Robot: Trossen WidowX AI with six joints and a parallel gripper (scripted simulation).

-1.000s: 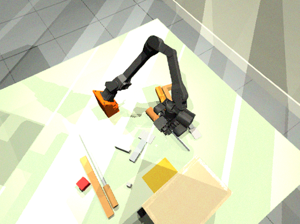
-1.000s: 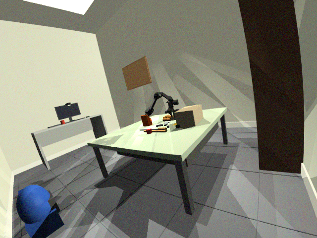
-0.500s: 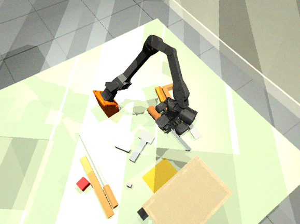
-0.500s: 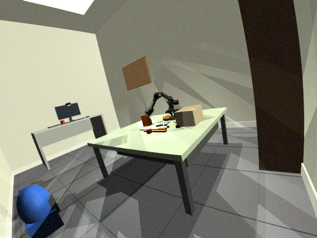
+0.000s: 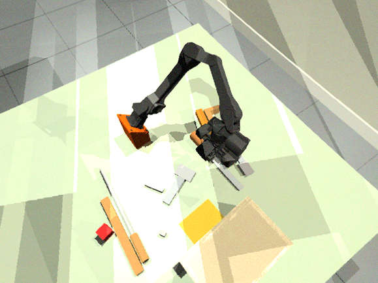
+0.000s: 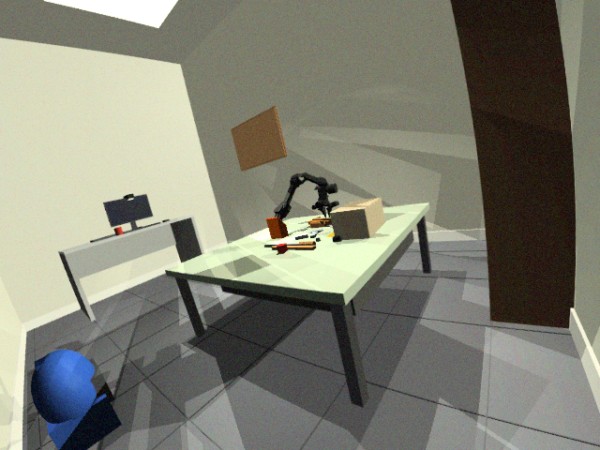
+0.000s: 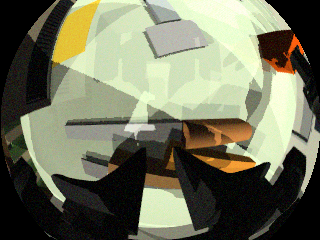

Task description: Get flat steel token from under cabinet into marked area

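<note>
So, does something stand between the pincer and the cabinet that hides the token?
Only a grey flat bar lies on the table between the pincer and the cabinet, pointing toward it. The token itself does not show; the cabinet covers it.

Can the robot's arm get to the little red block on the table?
Probably yes. The red block lies in the open beside a long wooden strip, nothing covering it. The gripper is on the other side of the table, but only low tools lie between them.
</note>
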